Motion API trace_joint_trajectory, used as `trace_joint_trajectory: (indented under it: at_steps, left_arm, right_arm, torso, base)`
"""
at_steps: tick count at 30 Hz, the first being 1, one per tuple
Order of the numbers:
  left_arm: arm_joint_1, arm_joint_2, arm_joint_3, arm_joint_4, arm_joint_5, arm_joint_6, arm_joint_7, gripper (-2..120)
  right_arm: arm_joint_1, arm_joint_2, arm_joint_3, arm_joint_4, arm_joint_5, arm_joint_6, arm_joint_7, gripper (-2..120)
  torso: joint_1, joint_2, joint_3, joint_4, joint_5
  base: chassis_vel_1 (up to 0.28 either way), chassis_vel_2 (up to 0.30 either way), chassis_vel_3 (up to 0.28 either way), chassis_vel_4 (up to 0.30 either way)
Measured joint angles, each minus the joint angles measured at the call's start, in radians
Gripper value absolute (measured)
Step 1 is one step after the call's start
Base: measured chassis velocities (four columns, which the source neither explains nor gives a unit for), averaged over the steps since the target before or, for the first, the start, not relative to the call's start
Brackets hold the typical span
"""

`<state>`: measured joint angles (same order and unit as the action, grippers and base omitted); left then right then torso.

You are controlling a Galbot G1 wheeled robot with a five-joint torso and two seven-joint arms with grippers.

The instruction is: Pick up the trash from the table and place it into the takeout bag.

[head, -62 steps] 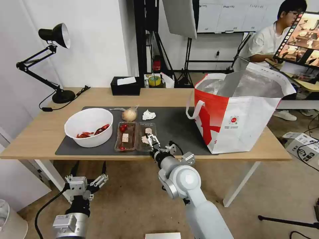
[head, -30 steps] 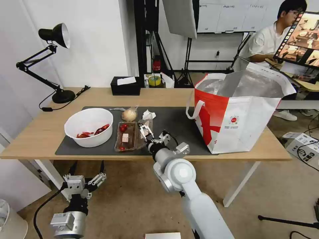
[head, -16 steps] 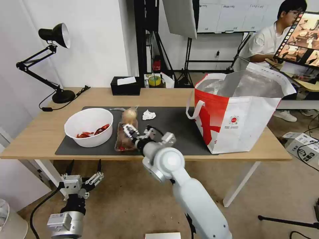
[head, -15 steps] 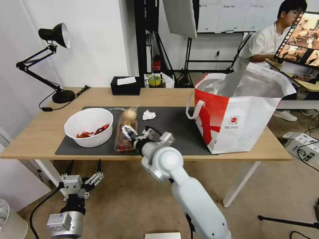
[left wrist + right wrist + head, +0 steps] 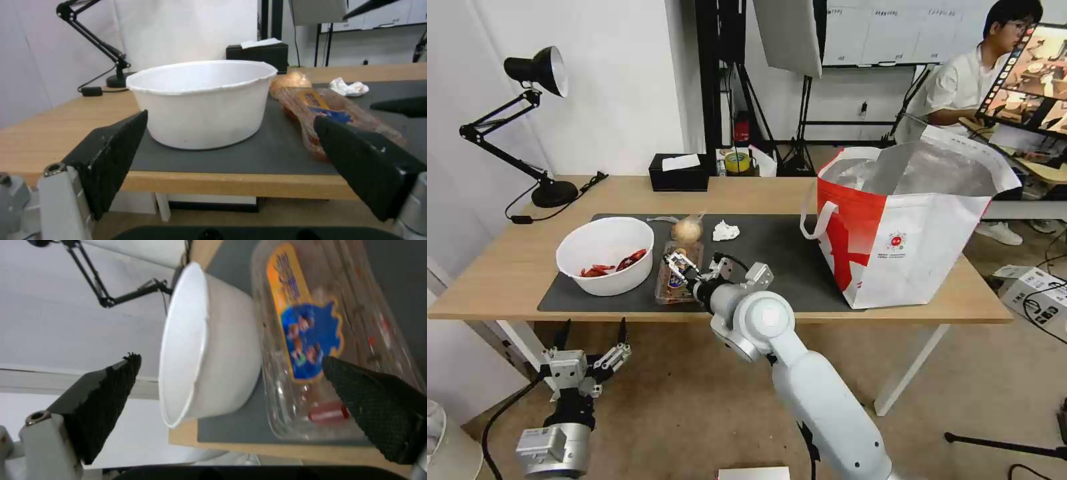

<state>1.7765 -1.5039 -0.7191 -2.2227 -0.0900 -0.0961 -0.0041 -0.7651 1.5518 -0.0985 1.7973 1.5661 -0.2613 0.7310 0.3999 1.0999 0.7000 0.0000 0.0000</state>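
Now my right gripper (image 5: 679,264) hangs spread wide over the clear trays (image 5: 675,283), gripping nothing. Earlier the trays lay side by side; now they sit stacked beside the white bowl (image 5: 605,255) on the grey mat (image 5: 774,253). Left gripper (image 5: 590,347) idles open below the table (image 5: 487,267). Takeout bag (image 5: 907,233) stands at the right end; desk lamp (image 5: 527,120) far left.

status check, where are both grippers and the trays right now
Right gripper open, over the clear trays beside the white bowl. Left gripper open, parked below the table edge. Takeout bag upright at right; nothing blocking.
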Motion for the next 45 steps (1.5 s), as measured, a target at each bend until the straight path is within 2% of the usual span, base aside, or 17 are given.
trace_joint_trajectory:
  at_steps: [3,4,5,7,8,11,16,19,30,45]
  left_arm:
    - [-0.002,0.004,-0.007,-0.002,-0.007,0.000,0.000,100]
    - [-0.002,0.004,-0.007,-0.002,-0.007,0.000,0.000,100]
    - [-0.003,0.006,-0.008,-0.002,-0.009,0.000,0.000,100]
    - [-0.006,0.014,-0.021,-0.007,-0.015,0.000,0.000,100]
    - [-0.006,0.014,-0.021,-0.007,-0.015,0.000,0.000,100]
    - [-0.007,0.017,-0.049,-0.016,-0.026,0.000,-0.001,100]
    - [-0.009,0.013,-0.060,-0.021,-0.029,0.000,-0.002,100]
    - [-0.011,0.012,-0.068,-0.023,-0.021,0.002,-0.023,100]
    - [-0.030,0.013,-0.068,-0.027,0.005,0.022,-0.056,100]
    - [-0.061,0.036,-0.029,-0.009,0.000,0.003,-0.027,100]
  right_arm:
    - [0.024,-0.028,0.004,0.006,-0.113,-0.011,-0.077,100]
    - [0.024,-0.028,0.004,0.006,-0.113,-0.011,-0.077,100]
    - [0.033,-0.046,0.000,0.003,-0.198,-0.018,-0.115,100]
    - [0.069,-0.119,-0.018,-0.019,-0.457,-0.035,-0.240,100]
    - [0.069,-0.119,-0.018,-0.019,-0.457,-0.035,-0.240,100]
    - [0.139,-0.202,-0.049,-0.044,-0.629,-0.040,-0.359,100]
    - [0.191,-0.248,-0.072,-0.063,-0.746,-0.039,-0.431,100]
    - [0.205,-0.267,-0.095,-0.093,-0.890,-0.006,-0.502,100]
    - [0.162,-0.316,-0.109,-0.111,-1.105,0.064,-0.583,100]
    - [0.070,-0.388,-0.063,-0.045,-1.099,0.069,-0.586,100]
  torso:
    - [0.000,0.000,0.000,0.0001,0.0001]
    - [0.000,0.000,0.000,0.0001,0.0001]
    - [0.000,0.000,0.000,0.0002,0.0001]
    - [0.000,0.000,0.000,-0.0002,0.0000]
    - [0.000,0.000,0.000,-0.0002,0.0000]
    - [0.000,0.000,0.000,0.0000,0.0003]
    - [0.000,0.000,0.000,0.0000,0.0001]
    - [0.000,0.000,0.000,-0.0001,0.0001]
    - [0.000,0.000,0.000,0.0000,0.0001]
    - [0.000,0.000,0.000,-0.0001,0.0001]
  base:
    - [0.000,0.000,0.000,0.000]
    - [0.000,0.000,0.000,0.000]
    - [0.000,0.000,0.000,0.000]
    - [0.000,0.000,0.000,0.000]
    - [0.000,0.000,0.000,0.000]
    - [0.000,0.000,0.000,0.000]
    - [0.000,0.000,0.000,0.000]
    - [0.000,0.000,0.000,0.000]
    - [0.000,0.000,0.000,0.000]
    - [0.000,0.000,0.000,0.000]
